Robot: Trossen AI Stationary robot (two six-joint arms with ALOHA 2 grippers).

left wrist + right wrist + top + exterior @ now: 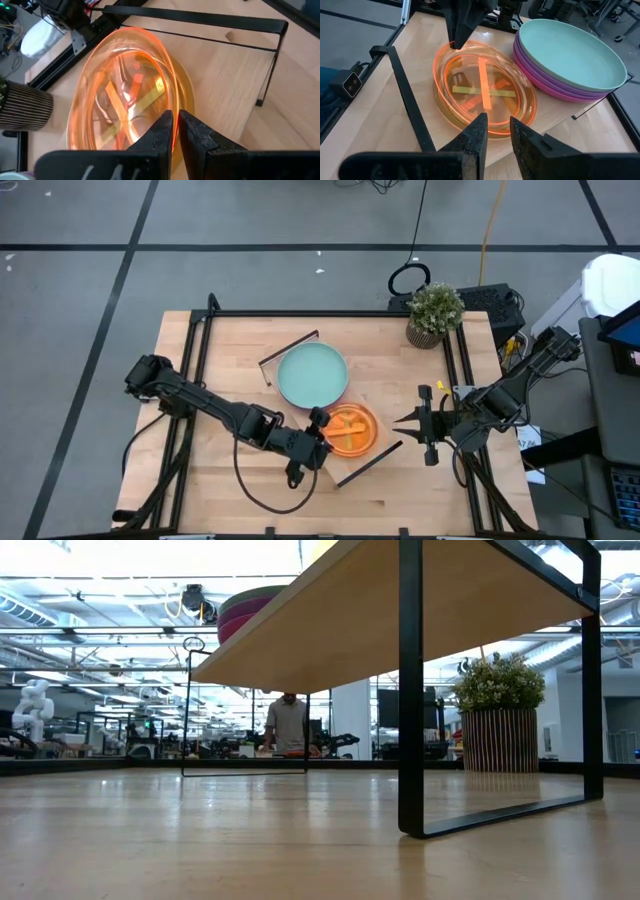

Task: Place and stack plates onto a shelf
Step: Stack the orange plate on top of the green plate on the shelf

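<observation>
On the shelf (385, 395) a teal plate (311, 375) tops a stack of magenta and purple plates (555, 85). Beside it a short stack of translucent orange plates (350, 428) rests bottom-down on the shelf board (560, 120). My left gripper (318, 420) is at the left rim of the orange stack, its fingers closed to a narrow gap. My right gripper (420, 423) hangs open to the right of the orange plates, past the shelf's right end, with nothing between its fingers. The low view shows the shelf's underside (400, 610) and the purple stack's edge (250, 610). My left gripper has the rim (170, 107) of the top orange plate between its two fingertips, on the side toward the table's left edge. The fingers slant down from the left, across the rim. The plate is tilted, its gripped rim raised off the orange plates below it.
A potted plant (435, 313) stands at the table's far right corner. The shelf's black frame legs (368, 463) reach down to the table at both ends. A person (288, 725) stands far off in the room behind. Bare tabletop (230, 490) lies at the near left.
</observation>
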